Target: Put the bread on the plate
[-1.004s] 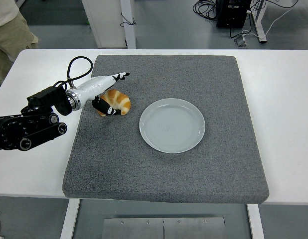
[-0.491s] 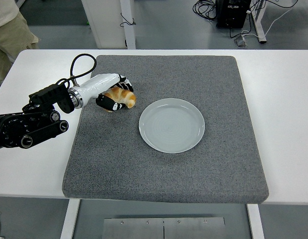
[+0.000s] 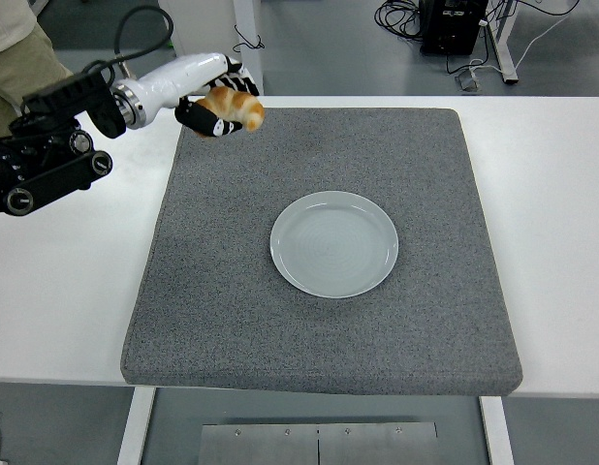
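One left hand [image 3: 210, 95] closed around bread [image 3: 234, 105], plate [image 3: 333, 243] apart

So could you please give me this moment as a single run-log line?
phase: carry | left robot hand: shut on bread, raised above mat's far-left corner | plate: empty, mid-mat | right arm: not in view

one croissant [image 3: 234, 105] sitting in one robot hand [image 3: 214, 101], one light grey plate [image 3: 334, 243] lying on one grey mat [image 3: 232, 310], one white table [image 3: 556, 223], one person [image 3: 18, 48] standing at the top-left corner
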### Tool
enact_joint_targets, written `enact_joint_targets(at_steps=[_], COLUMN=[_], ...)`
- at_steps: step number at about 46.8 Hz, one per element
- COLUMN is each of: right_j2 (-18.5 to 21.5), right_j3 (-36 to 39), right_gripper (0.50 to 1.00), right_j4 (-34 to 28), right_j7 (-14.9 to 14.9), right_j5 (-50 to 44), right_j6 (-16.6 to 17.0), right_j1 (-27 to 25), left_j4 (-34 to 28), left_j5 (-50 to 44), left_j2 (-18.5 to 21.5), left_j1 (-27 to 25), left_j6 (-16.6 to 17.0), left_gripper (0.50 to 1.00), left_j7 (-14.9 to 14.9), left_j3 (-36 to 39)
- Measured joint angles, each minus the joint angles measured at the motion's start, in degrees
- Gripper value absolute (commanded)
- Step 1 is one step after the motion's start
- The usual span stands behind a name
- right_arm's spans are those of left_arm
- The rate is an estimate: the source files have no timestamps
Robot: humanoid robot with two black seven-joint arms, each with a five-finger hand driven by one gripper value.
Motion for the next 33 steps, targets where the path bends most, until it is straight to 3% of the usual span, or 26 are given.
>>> enact_joint_targets(at_steps=[20, 33], right_j2=[0.0, 0.0], right_j3=[0.0, 0.0], right_gripper=[1.000, 1.000], right_j4=[0.0, 0.0], right_j7=[0.0, 0.0], right_j5=[0.0, 0.0], right_j6=[0.0, 0.0], right_j1=[0.0, 0.0], left_j4=[-1.6, -1.6], left_j5=[-1.8, -1.8], left_j2=[2.2, 1.1], left_j1=[-8.8, -12.2], left_j6=[-4.2, -5.2], left_gripper=[0.500, 0.500], left_j7=[-0.1, -0.1], left_j3=[0.3, 0.2])
